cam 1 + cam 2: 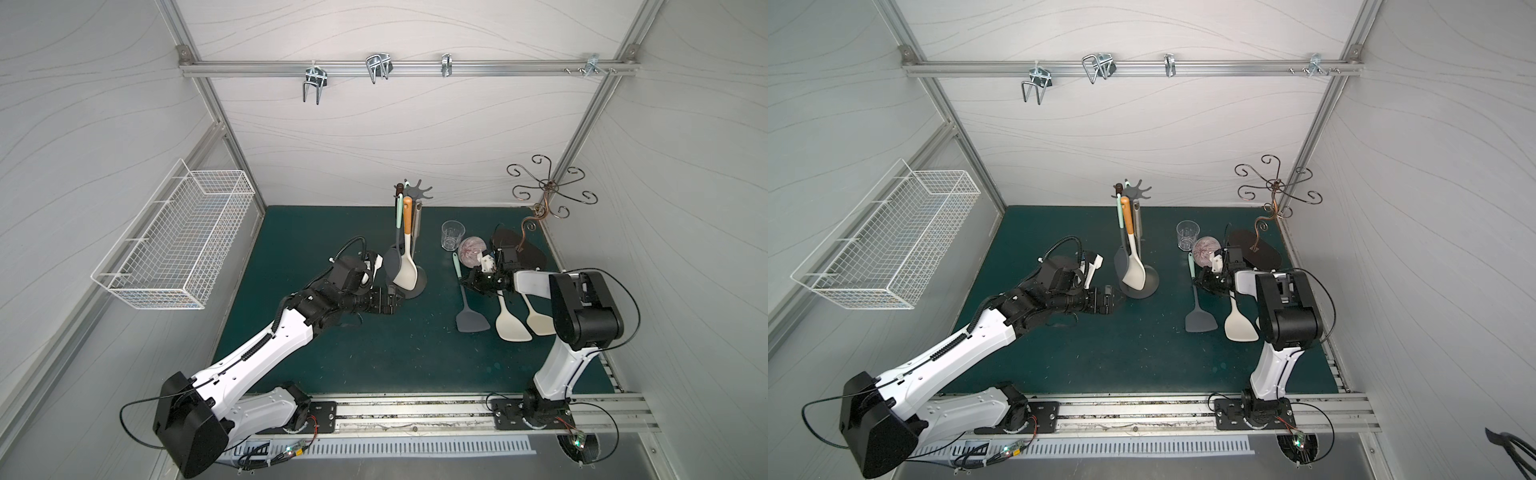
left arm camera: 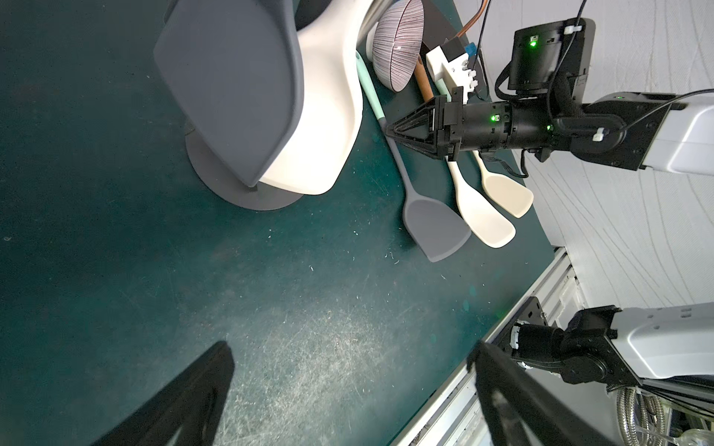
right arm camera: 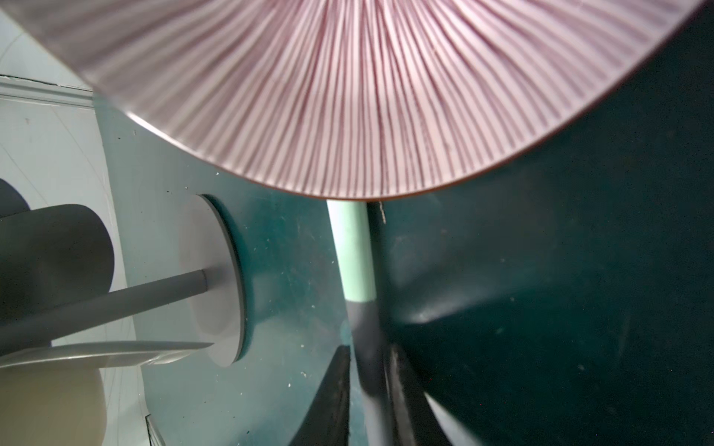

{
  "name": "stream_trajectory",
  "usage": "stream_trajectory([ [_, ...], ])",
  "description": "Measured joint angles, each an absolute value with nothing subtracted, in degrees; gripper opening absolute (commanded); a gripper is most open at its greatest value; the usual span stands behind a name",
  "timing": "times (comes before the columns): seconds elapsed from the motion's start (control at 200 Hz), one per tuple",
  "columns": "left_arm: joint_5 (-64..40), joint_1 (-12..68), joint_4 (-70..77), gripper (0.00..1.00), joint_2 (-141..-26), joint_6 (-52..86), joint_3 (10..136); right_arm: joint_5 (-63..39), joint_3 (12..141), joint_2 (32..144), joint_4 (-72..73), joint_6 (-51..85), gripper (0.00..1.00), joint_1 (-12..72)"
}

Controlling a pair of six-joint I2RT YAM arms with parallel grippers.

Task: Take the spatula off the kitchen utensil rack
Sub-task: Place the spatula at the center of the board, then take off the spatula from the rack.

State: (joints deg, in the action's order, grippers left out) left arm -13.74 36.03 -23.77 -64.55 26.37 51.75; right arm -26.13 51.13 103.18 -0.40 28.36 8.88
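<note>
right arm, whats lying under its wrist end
The larger cream spatula and smaller cream spatula lie on the green mat, blades showing. Their handles run under the right arm, so in a top view the upper ends are covered.

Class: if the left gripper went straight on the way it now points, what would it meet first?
Probably the bare mat, in the gap between the base of the kitchen utensil rack and the grey spatula lying flat. Depth is unclear: the left gripper, jaws open, might clip that base instead.
</note>
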Motion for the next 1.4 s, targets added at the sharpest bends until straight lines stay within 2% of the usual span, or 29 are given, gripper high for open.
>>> stream_trajectory([
  [0.145, -13.67, 36.03, -24.56, 1.0, -64.27, 26.33, 51.79, -24.21, 50.54, 100.53, -2.63, 27.79, 0.35, 9.87],
  [0.27, -12.62, 36.03, -25.87, 1.0, -62.67, 26.26, 51.81, -22.98, 50.15, 96.77, -4.51, 27.0, 0.49, 11.79],
  [0.375, -11.29, 36.03, -26.96, 1.0, -60.36, 26.15, 51.9, -21.61, 49.43, 91.85, -6.48, 26.37, 0.54, 12.99],
  [0.425, -10.79, 36.03, -27.29, 1.0, -59.37, 26.15, 51.99, -20.93, 49.12, 89.36, -7.57, 25.91, 0.65, 13.28],
  [0.47, -10.22, 36.03, -27.66, 1.0, -58.48, 26.15, 52.05, -20.12, 48.95, 86.98, -8.88, 25.36, 0.7, 13.3],
  [0.62, -8.69, 36.03, -29.45, 1.0, -55.42, 26.2, 52.05, -16.69, 48.8, 78.32, -13.58, 23.64, 0.74, 13.28],
  [0.65, -8.45, 36.03, -29.82, 1.0, -54.76, 26.22, 52.03, -16.23, 48.8, 76.49, -14.63, 23.33, 0.8, 13.28],
  [0.685, -8.25, 36.03, -30.2, 1.0, -54.11, 26.33, 52.03, -15.59, 48.8, 74.5, -15.77, 22.96, 0.83, 13.28],
  [0.71, -8.12, 36.03, -30.41, 1.0, -53.63, 26.37, 52.03, -15.2, 48.8, 73.25, -16.49, 22.52, 0.94, 13.28],
  [0.75, -7.84, 36.03, -30.72, 1.0, -52.8, 26.59, 52.01, -14.79, 48.8, 71.24, -17.52, 22.11, 0.99, 13.28],
  [1.121, -7.03, 36.03, -34.2, 1.0, -44.88, 28.32, 49.54, -16.05, 49.6, 57.49, -25.98, 20.95, 0.99, 13.91],
  [1.401, -7.05, 36.03, -37.39, 1.0, -40.73, 29.93, 47.79, -17.89, 49.76, 52.27, -30.98, 22.48, 0.99, 13.91],
])
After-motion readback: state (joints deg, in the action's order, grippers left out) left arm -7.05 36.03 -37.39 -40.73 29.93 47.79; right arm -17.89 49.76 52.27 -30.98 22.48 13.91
